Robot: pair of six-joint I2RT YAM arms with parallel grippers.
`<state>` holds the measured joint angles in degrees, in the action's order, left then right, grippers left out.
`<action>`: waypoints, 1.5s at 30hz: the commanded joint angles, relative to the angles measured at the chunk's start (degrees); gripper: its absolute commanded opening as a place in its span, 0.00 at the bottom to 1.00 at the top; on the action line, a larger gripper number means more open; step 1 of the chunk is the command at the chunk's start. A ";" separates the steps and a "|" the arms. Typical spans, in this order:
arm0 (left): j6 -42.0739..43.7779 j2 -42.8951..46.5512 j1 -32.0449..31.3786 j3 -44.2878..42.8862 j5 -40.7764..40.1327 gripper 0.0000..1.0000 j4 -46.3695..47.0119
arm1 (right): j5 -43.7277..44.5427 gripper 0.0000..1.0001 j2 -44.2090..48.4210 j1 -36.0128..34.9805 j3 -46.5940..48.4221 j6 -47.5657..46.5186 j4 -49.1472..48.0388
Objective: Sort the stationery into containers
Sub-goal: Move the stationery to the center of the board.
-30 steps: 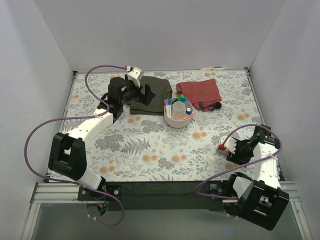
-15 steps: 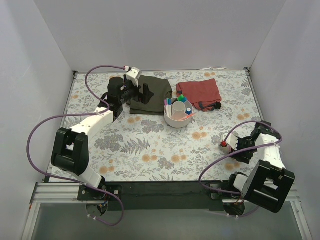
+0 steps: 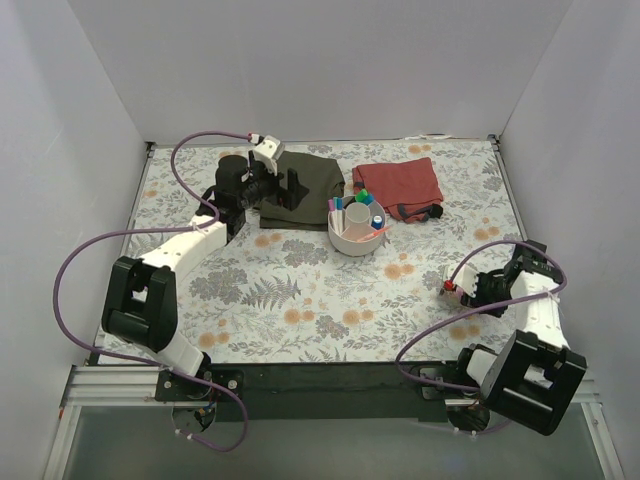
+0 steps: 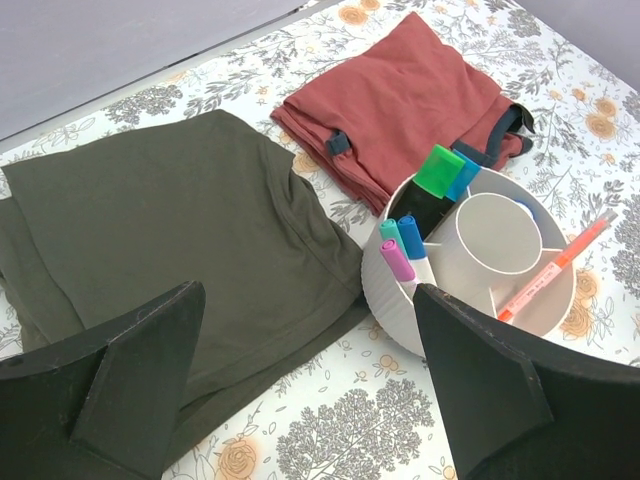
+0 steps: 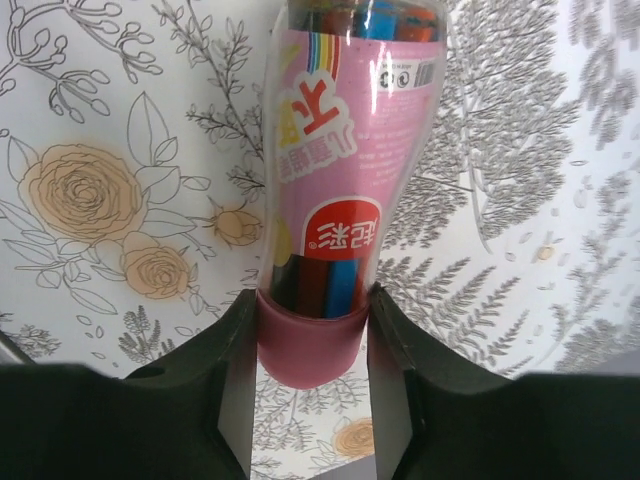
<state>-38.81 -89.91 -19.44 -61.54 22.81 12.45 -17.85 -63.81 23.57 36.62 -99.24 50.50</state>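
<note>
Right gripper [image 3: 460, 289] sits at the near right of the table [image 3: 300, 300], its jaws clamped on the capped end of the pink tube [image 5: 340, 150]. In the wrist view that gripper [image 5: 312, 335] pinches the tube from both sides, and coloured pens show inside the clear body. Whether the tube touches the table, I cannot tell.

The tube [image 3: 446, 291] is well apart from the bowl [image 3: 350, 242], which stands mid-table, further back. Over on the far left, the left gripper [image 3: 292, 186] hovers above the olive cloth [image 3: 318, 172], jaws spread wide and holding nothing.

From the left wrist view, the bowl [image 4: 385, 310] carries a green-capped marker [image 4: 438, 170] and a pink-orange pen [image 4: 555, 265] in separate compartments. The red cloth [image 4: 400, 100] lies just behind it.
</note>
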 commanded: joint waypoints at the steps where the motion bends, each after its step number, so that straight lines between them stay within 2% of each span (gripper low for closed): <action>1: 0.49 4.74 0.11 1.42 5.99 0.86 -0.67 | -5.53 0.17 5.01 -1.06 1.79 -3.15 0.12; 5: 6.70 8.95 -0.07 3.44 17.40 0.85 -4.70 | -7.37 0.16 6.77 -6.59 1.61 -5.26 -0.05; 8: 10.58 13.26 -0.60 4.15 23.22 0.85 -11.81 | -8.60 0.15 6.42 -13.62 1.79 -5.26 -1.19; 11: 16.73 15.90 -0.95 2.39 25.79 0.85 -22.88 | -7.30 0.15 4.76 -22.32 1.52 -6.04 -4.00; 12: 19.88 16.08 -1.12 1.43 26.06 0.84 -28.74 | -6.42 0.15 4.14 -25.21 1.61 -6.23 -4.70; 13: 21.30 16.25 -1.12 -0.06 25.80 0.84 -31.32 | -5.63 0.15 3.44 -29.77 1.96 -6.23 -6.62; 17: 28.69 17.65 -1.12 -1.39 26.93 0.79 -41.79 | -0.19 0.15 -4.10 -38.85 7.31 -2.72 -7.87; 25: 31.60 19.68 -4.64 2.30 25.62 0.76 -49.35 | 5.27 0.14 -19.41 -53.87 22.78 14.76 -7.96; 33: 33.97 19.77 -5.69 -0.86 22.81 0.75 -55.16 | 7.21 0.13 -24.78 -65.40 22.36 25.14 -7.70; 35: 34.67 20.12 -5.78 -0.69 22.63 0.75 -55.86 | 7.04 0.18 -25.31 -66.72 22.27 26.81 -7.79; 40: 34.33 20.30 -5.96 0.37 23.15 0.75 -56.04 | 6.77 0.39 -24.79 -67.08 22.97 30.68 -8.22; 45: 34.24 18.63 -6.57 -1.92 23.25 0.76 -56.30 | 7.74 0.50 -20.57 -66.46 21.13 32.35 -8.14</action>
<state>-5.32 -72.05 -25.23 -60.16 45.63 -42.63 -10.07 -89.08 -43.44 58.57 -70.13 42.04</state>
